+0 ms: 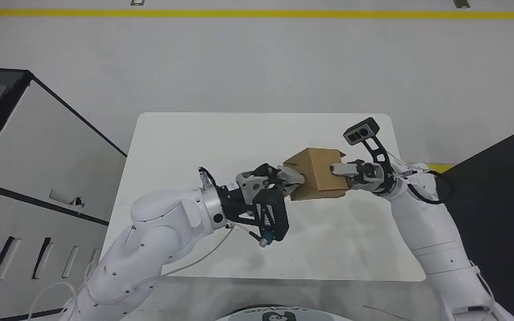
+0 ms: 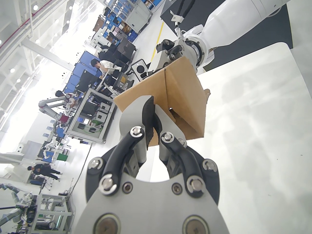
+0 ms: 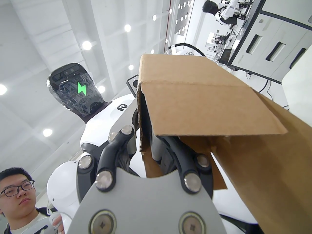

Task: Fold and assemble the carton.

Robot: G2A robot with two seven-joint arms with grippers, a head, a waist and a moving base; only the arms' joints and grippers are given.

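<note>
Toward 2 o'clock from the centre of the white table [image 1: 201, 144] (top view), a brown carton [image 1: 319, 167] is held between the two arms. It is partly squared up, with loose flaps at both ends. At the carton's 9 o'clock end the left jaws are closed to a thin slit on a cardboard edge. In the left wrist view their black pads [image 2: 149, 113] nearly meet against the carton [image 2: 181, 86], beside a small bent flap. At the 3 o'clock end the right jaws are closed on one side wall. In the right wrist view that wall of the carton [image 3: 207, 98] runs down between the two metal fingers [image 3: 131, 142], and a broad flap stands out over the open end. Beside the table at 9 o'clock stands a pale cabinet [image 1: 48, 152].
</note>
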